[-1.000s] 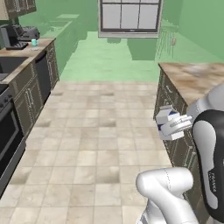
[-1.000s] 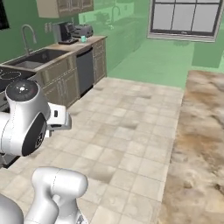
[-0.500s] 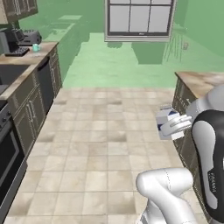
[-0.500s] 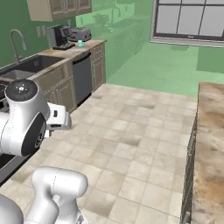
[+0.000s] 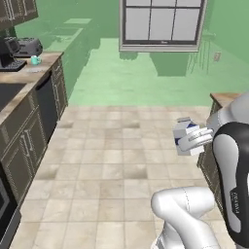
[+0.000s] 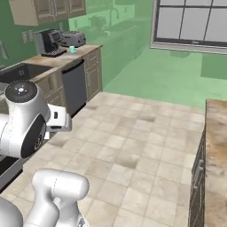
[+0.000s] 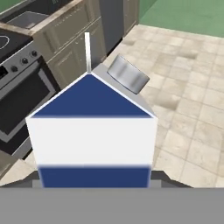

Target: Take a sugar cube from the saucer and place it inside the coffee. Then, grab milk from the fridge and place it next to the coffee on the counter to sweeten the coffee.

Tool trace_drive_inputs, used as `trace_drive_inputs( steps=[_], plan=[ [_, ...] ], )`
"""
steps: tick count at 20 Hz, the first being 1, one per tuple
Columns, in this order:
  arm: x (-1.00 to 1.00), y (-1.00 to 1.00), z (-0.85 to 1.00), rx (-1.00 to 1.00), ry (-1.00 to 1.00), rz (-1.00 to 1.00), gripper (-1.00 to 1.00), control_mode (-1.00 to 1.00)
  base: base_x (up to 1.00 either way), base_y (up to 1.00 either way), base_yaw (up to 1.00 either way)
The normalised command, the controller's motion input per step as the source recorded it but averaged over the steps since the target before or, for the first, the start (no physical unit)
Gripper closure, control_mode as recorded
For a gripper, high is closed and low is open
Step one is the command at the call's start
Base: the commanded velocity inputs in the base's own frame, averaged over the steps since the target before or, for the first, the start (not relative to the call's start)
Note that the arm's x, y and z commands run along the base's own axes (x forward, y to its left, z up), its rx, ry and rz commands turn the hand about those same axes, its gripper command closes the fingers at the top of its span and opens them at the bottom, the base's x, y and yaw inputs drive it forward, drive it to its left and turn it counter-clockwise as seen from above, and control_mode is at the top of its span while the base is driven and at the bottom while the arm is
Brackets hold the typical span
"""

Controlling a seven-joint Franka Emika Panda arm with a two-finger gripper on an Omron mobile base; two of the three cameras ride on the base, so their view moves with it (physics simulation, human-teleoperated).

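Right, I'm looking down a tiled floor (image 5: 112,160) toward a green wall with a big window (image 5: 162,23). On my left runs the counter (image 5: 26,78) over dark-fronted cabinets, with a dishwasher (image 6: 73,86) set in it. At its far end stand a coffee machine (image 6: 48,42) and a toaster (image 6: 73,39), and the coffee (image 5: 35,60) sits just beside them; the saucer and the sugar cube are too small for me to make out. A second stone worktop (image 6: 216,150) edges in on my right. From the hand view I see a stove (image 7: 17,87) and a sink (image 7: 27,18) below.

My arm is folded close to the base, forearm upright, hand level above the floor. The gripper (image 5: 199,138) is clamped on the milk (image 5: 186,136), which is carried upright, its grey cap (image 7: 127,74) on the gable.
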Motion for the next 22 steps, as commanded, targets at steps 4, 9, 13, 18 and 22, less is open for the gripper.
trace_drive_inputs(
  steps=[4, 9, 13, 18, 22],
  plan=[
    [0.00, 0.00, 0.00, 0.00, 0.00, 0.00, 1.00, 1.00, 1.00, 0.01, 0.05],
    [0.00, 0.00, 0.00, 0.00, 0.00, 0.00, 1.00, 1.00, 1.00, 0.02, 0.09],
    [0.00, 0.00, 0.00, 0.00, 0.00, 0.00, 1.00, 1.00, 1.00, 0.14, 0.12],
    [0.00, 0.00, 0.00, 0.00, 0.00, 0.00, 1.00, 1.00, 1.00, 0.28, 0.16],
    [0.00, 0.00, 0.00, 0.00, 0.00, 0.00, 1.00, 1.00, 1.00, 0.30, 0.21]
  ],
)
